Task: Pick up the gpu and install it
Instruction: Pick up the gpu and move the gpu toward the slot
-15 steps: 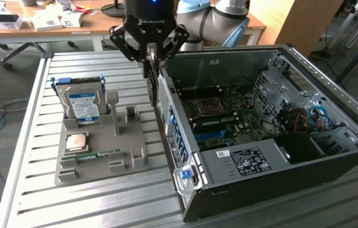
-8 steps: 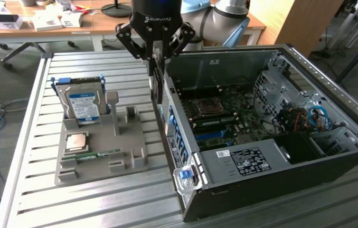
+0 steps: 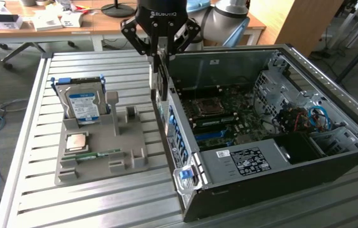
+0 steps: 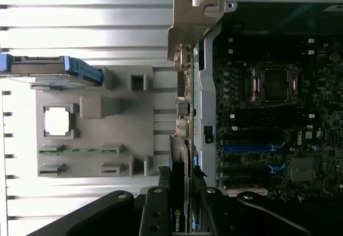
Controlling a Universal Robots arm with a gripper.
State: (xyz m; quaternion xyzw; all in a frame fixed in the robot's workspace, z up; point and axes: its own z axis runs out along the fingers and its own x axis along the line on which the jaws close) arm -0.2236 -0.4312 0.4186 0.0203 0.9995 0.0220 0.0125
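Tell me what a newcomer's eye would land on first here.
The black gripper is clamped on a graphics card, which hangs on edge by the wall of the open computer case that faces the exterior view's left. Further to the exterior view's left, a grey tray on the slatted table carries a blue-labelled hard drive standing upright.

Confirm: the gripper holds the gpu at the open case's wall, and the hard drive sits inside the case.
Not quite: the exterior view shows the hard drive standing in the grey tray, outside the case. The gripper does hold the gpu.
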